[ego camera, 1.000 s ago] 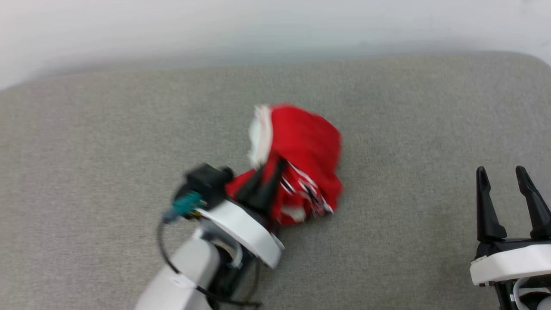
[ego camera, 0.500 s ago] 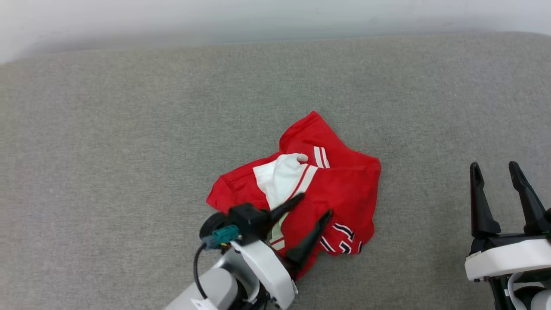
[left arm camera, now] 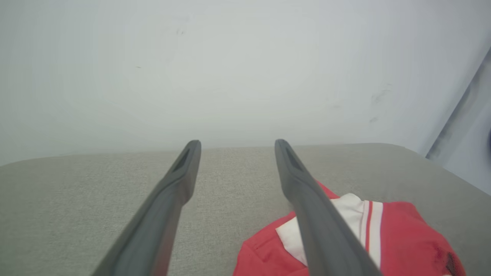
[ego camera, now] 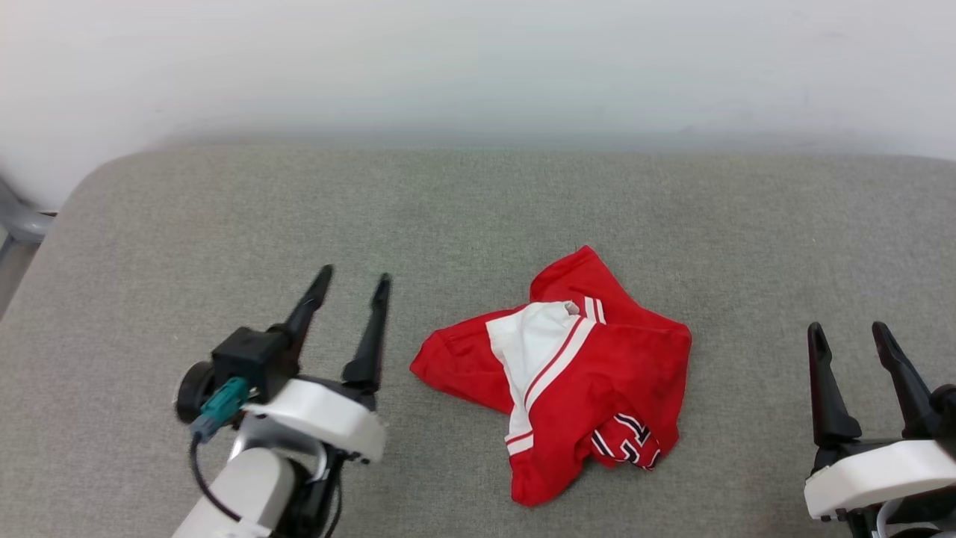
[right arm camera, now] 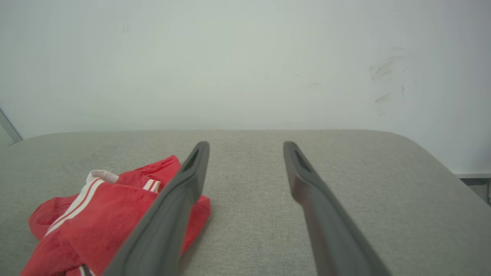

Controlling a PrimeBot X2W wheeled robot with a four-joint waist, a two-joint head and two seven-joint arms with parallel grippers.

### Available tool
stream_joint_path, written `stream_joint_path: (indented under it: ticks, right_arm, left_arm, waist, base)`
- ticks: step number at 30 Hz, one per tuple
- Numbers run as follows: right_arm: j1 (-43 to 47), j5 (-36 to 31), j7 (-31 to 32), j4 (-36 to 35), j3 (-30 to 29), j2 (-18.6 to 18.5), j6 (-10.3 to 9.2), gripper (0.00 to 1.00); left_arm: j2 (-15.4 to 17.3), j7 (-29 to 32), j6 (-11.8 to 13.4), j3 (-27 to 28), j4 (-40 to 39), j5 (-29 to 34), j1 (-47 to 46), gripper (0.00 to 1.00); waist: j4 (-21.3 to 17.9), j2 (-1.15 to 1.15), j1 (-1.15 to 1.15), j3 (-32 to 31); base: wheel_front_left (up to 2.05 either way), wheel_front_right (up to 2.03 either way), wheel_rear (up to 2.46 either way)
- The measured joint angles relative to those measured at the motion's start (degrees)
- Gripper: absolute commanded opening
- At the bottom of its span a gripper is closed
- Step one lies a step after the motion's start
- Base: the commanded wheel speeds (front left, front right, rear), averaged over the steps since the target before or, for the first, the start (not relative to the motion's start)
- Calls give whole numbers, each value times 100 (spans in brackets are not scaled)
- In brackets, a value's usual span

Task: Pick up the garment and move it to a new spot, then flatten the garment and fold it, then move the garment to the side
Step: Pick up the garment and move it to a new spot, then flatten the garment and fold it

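Left hand point(ego camera: 355, 273) and right hand point(ego camera: 846, 326) are hanging open, empty; the shirt point(ego camera: 620, 366) is needing opposite corners pinched, spread.

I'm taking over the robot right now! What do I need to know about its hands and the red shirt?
The garment lies in a crumpled heap on the grey cushion.
The left gripper is open and empty, just off the garment's left edge.
The right gripper is open and empty, further off to its right.
Done: garment set down, free of both.
Left: flatten it, fold it, move it to the side.
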Motion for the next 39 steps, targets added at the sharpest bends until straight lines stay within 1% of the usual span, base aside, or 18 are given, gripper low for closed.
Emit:
stream_joint_path:
  ticks: [3, 5, 9, 14, 21, 24, 26, 28, 32, 34, 35, 39]
  right_arm:
    - [95, 5, 51, 1, -15, 0, 0, 100]
    - [163, 23, 94, 3, -20, 0, 0, 100]
    - [292, 66, 152, 0, -22, 0, 0, 100]
    - [431, 66, 218, -22, 1, 0, 0, 100]
    - [441, 85, 291, 0, -16, 0, 0, 100]
    - [434, 157, 472, 47, 27, 0, 0, 100]
    - [378, 279, 806, 164, 127, 0, 0, 100]
    - [221, 261, 1263, 290, 310, -1, 0, 100]
    - [-441, 253, 2100, 491, 587, -5, -1, 100]
    - [-771, 231, 2549, 573, 851, -3, 0, 100]
    - [-1332, 265, 3228, 690, 1299, -44, 0, 100]
    - [-2053, 464, 4030, 912, 1875, -320, 0, 100]
  left_arm:
    - [80, -1, 113, 363, -38, 75, 279, 100]
    - [152, -1, 138, 545, -34, 124, 467, 100]
    - [227, -1, 212, 759, 7, 222, 823, 100]
    - [266, -1, 237, 849, 43, 270, 1102, 100]
    - [253, -1, 203, 846, 40, 312, 1161, 100]
    - [246, -1, 194, 835, 31, 320, 1153, 100]
    - [245, -1, 188, 846, 10, 321, 1129, 100]
    - [242, -1, 180, 857, -19, 324, 1092, 100]
    - [200, -2, 122, 855, -81, 368, 960, 100]
    - [180, -9, 78, 860, -112, 372, 875, 100]
    - [146, -9, -16, 877, -132, 421, 722, 100]
    - [35, -9, -153, 911, -131, 486, 565, 100]
  waist:
    - [49, 0, 0, -122]
    - [66, 0, 0, -200]
    - [50, 0, 0, -338]
    - [3, 0, 0, -444]
    - [5, 0, 0, -441]
    - [23, 0, 0, -411]
    - [29, 0, 0, -367]
    - [36, 0, 0, -311]
    - [113, 0, 0, -168]
    - [173, 0, 0, -69]
    - [278, 0, 1, 103]
    - [444, 0, 1, 334]
  base:
    - [0, 0, 0]
    - [0, 0, 0]
    - [0, 0, 0]
    - [0, 0, 0]
    - [0, 0, 0]
    - [0, 0, 0]
    - [0, 0, 0]
    - [0, 0, 0]
    - [0, 0, 0]
    - [0, 0, 0]
    - [0, 0, 0]
    - [0, 0, 0]
